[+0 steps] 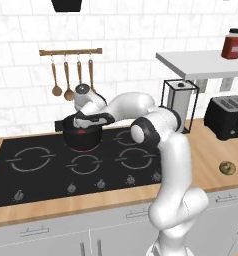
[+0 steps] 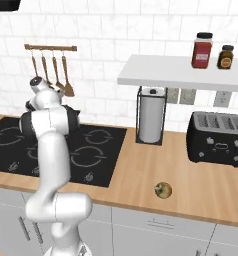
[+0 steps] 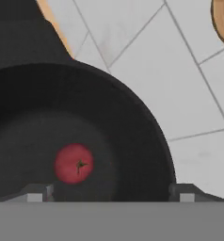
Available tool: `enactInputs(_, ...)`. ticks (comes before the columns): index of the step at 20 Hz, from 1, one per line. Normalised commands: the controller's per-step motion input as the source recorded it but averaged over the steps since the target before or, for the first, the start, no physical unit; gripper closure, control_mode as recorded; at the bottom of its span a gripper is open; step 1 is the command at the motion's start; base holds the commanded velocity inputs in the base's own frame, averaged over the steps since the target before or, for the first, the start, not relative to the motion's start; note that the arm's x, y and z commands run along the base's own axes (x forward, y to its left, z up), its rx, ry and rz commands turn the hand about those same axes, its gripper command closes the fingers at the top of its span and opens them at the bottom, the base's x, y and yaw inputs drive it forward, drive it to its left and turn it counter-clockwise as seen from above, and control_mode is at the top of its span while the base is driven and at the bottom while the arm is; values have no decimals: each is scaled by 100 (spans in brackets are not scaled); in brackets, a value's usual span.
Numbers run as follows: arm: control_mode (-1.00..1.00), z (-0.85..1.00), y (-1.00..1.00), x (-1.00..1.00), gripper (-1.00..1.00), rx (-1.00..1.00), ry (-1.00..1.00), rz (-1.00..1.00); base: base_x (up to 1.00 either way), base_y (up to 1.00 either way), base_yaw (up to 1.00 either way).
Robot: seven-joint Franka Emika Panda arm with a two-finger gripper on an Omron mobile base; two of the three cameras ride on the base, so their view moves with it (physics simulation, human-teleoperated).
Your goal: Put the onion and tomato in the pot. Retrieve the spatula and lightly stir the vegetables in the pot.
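Now, from the left base view, we see the round black pot (image 1: 81, 137) on the back of the dark stove (image 1: 41, 170), with the claw (image 1: 84, 126) right over it, and the small yellowish-brown onion (image 1: 227, 168) lies far off on the wooden counter (image 1: 213, 155). From the right base view, we see that onion (image 2: 163, 190) on the counter (image 2: 141, 170) in front of the black toaster (image 2: 219, 138). Looking down from the hand, we see the little red tomato (image 3: 74, 163) lying on the pot's dark floor (image 3: 34, 136), and the claw (image 3: 109, 194) spread wide with nothing in it.

Left and right base views face forward-down over the arm, sharing the hob (image 1: 51, 165) and desk (image 2: 191, 185). Hand view looks closely down into the pot (image 3: 132, 122).
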Motion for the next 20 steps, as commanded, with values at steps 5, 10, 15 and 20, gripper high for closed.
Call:
enactInputs(5,-100,50,-25,-99,-100,2,-6,0,0,0,0)
enactInputs(10,-100,43,-44,-100,-100,2,-4,-2,0,0,0)
enactInputs(15,-100,38,-69,-95,-100,3,0,-5,0,0,0)
enactInputs(20,-100,12,-89,-77,-100,6,0,-7,0,0,0)
